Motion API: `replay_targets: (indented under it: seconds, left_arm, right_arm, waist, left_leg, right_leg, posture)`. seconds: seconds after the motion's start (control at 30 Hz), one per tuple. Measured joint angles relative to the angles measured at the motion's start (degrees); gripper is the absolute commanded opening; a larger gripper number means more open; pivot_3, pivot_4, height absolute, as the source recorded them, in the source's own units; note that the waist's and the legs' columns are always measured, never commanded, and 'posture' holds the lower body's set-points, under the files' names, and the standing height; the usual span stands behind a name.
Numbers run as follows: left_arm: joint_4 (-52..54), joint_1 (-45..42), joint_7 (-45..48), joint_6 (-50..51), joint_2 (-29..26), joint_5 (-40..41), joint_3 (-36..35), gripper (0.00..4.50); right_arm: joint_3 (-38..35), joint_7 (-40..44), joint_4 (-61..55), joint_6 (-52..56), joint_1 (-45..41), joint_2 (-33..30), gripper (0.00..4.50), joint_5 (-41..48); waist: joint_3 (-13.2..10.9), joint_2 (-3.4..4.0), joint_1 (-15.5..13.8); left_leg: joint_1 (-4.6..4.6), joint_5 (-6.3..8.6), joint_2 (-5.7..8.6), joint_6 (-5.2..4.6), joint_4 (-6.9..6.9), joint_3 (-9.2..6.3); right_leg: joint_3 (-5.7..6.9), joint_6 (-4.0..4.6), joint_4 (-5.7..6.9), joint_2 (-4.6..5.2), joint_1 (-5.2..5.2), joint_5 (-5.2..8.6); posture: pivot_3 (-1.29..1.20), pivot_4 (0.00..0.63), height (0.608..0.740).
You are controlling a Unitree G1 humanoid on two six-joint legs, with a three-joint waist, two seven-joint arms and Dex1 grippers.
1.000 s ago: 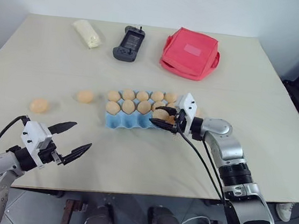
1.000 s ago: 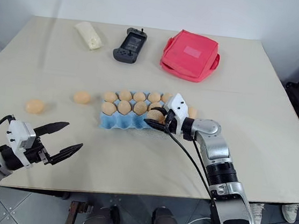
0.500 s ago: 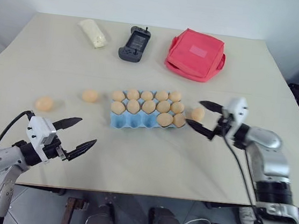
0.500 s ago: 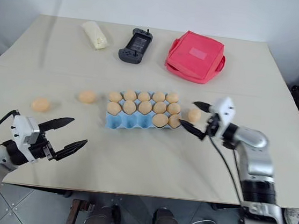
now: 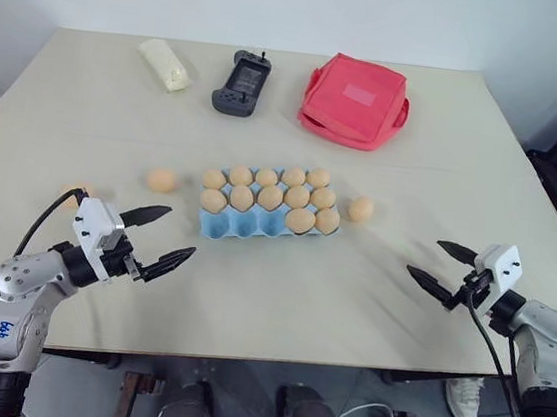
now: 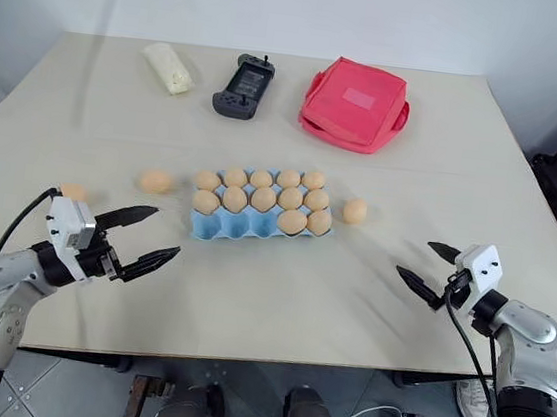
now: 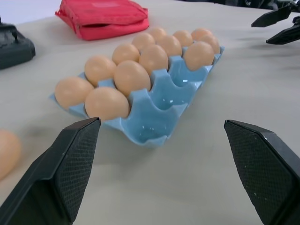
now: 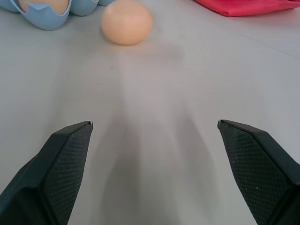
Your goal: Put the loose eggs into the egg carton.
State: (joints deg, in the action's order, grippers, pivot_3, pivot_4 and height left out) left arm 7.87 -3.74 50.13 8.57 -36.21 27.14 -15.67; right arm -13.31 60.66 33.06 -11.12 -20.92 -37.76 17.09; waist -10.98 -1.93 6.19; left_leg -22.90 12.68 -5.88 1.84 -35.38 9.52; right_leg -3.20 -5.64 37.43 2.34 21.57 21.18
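A light blue moulded pulp egg carton (image 5: 268, 217) sits near the middle of the beige tabletop (image 5: 278, 299), its two far rows full of tan-brown oval eggs, ten in all, while the near row of cups stands mostly empty – the right-hand end of it holds two eggs. Three loose eggs lie on the tabletop: one egg (image 5: 361, 209) just beside the carton's right end, one egg (image 5: 162, 179) near its left end, and a third egg (image 6: 73, 191) further toward the left edge, partly hidden behind the left arm.

The left gripper (image 5: 162, 235) hovers over the tabletop toward the near left corner, its two black fingers spread wide and holding nothing, pointing toward the carton. The right gripper (image 5: 444, 269) hangs near the near right corner – well apart from the carton – with its fingers likewise spread and empty, aimed toward the egg by the carton's right end.

Along the far edge lie a pale cream oblong packet (image 5: 164, 63), a dark grey handheld game controller (image 5: 240, 82) and a red fabric pouch (image 5: 355, 101)
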Motion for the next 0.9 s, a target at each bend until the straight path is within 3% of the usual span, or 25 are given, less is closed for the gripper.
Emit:
replay_targets:
  seconds: [0.2, 0.43, 0.67, 0.77, 0.9]
  left_arm:
    - [-0.38, -1.06, 0.75, -0.08, 0.0, 0.01, 0.52, 4.5]
    - [0.55, 0.22, 0.21, 0.04, 0.15, 0.06, 0.42, 4.5]
    - [3.11, 3.16, -1.78, 0.15, 0.24, 0.42, -0.52, 4.5]
    - [3.69, 4.44, -2.49, 0.15, 0.24, 0.62, -1.51, 4.5]
    - [5.25, 4.83, -3.12, 0.15, 0.24, 0.65, -1.7, 4.5]
  right_arm:
    - [6.33, 3.59, 4.42, 2.06, -14.24, 1.71, 4.47, -2.23]
    - [13.69, 6.29, 19.48, 2.32, -29.74, 6.4, 4.47, -8.99]
    - [16.83, 4.47, 32.49, -1.12, -36.91, 9.72, 4.47, -14.99]
    - [16.45, 3.69, 35.21, -2.62, -37.94, 10.62, 3.86, -15.5]
    - [15.15, 3.62, 36.27, -3.83, -39.11, 11.3, 2.54, -15.45]
  waist:
    - [0.0, 0.0, 0.98]
    - [0.0, 0.0, 1.07]
    - [-0.01, 0.01, 1.27]
    - [-0.01, 0.01, 1.74]
    - [-0.01, 0.02, 1.95]
  left_leg:
    - [0.18, -0.05, 0.03, -0.13, 0.01, 0.29]
    - [0.15, -0.01, 0.0, -0.06, 0.13, 0.33]
    - [0.12, 0.02, -0.01, -0.03, 0.12, 0.34]
    - [0.12, 0.01, -0.01, -0.04, 0.11, 0.35]
    - [0.14, -0.01, -0.01, -0.05, 0.11, 0.35]
  right_leg:
    - [-0.05, -0.12, 0.01, 0.11, -0.03, -0.15]
    - [-0.04, -0.09, -0.06, 0.18, 0.04, -0.12]
    - [-0.05, -0.1, -0.1, 0.19, 0.06, -0.11]
    - [-0.05, -0.1, -0.08, 0.21, 0.06, -0.11]
    - [-0.05, -0.1, -0.04, 0.21, 0.06, -0.11]
  posture:
    - [0.0, 0.15, 0.74]
    - [0.0, 0.15, 0.74]
    - [0.0, 0.15, 0.74]
    - [0.0, 0.15, 0.74]
    - [0.0, 0.15, 0.74]
